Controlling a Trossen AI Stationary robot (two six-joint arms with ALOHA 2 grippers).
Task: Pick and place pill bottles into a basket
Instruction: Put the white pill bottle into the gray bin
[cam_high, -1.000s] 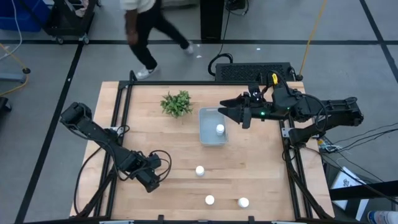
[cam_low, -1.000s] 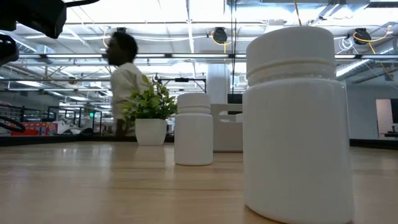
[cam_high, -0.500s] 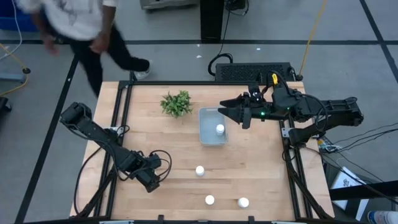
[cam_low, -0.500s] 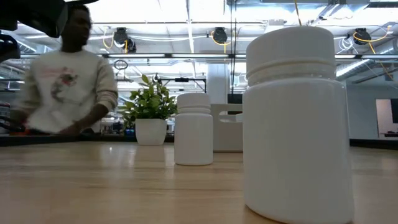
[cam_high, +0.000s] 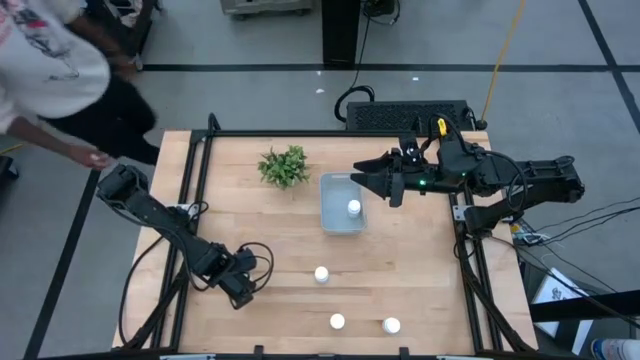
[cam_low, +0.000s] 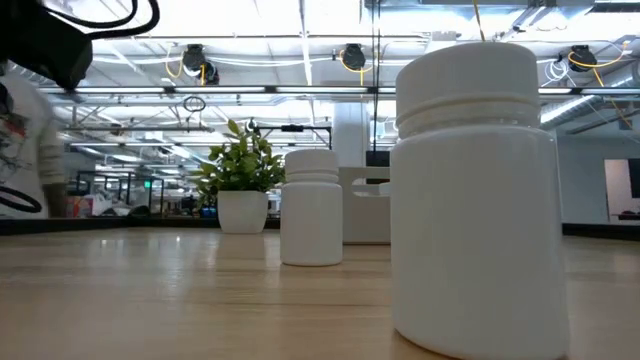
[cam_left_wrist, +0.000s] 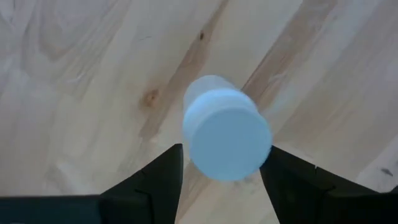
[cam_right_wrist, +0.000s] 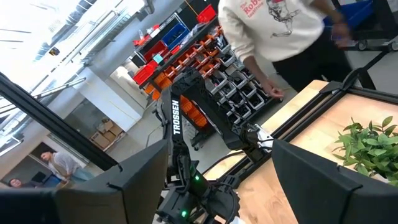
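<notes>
Only the person (cam_high: 50, 70) at upper left and the left arm have moved; right arm unchanged. Left gripper (cam_left_wrist: 221, 180) is spread around a bottle (cam_left_wrist: 227, 134), not closed: light, rigid, slick, best gripped mid-body. Right gripper (cam_high: 368, 179) is open over the basket (cam_high: 340, 225).

You could not see the left gripper (cam_high: 244, 290) from above: the wrist covered its fingers and whatever sat between them. From that arm's wrist camera, a pill bottle (cam_left_wrist: 227, 135) stood between the two dark fingers (cam_left_wrist: 155, 183), but contact on either side could not be told, and the fingers ran off the picture's edge. At worktop height, the nearest bottle (cam_low: 476, 190) blocked much of the basket (cam_low: 364, 205), leaving only a pale strip, and its base was cut off. The person (cam_high: 45, 75) was cropped at the overhead picture's corner and blurred at the edge of the low view.
</notes>
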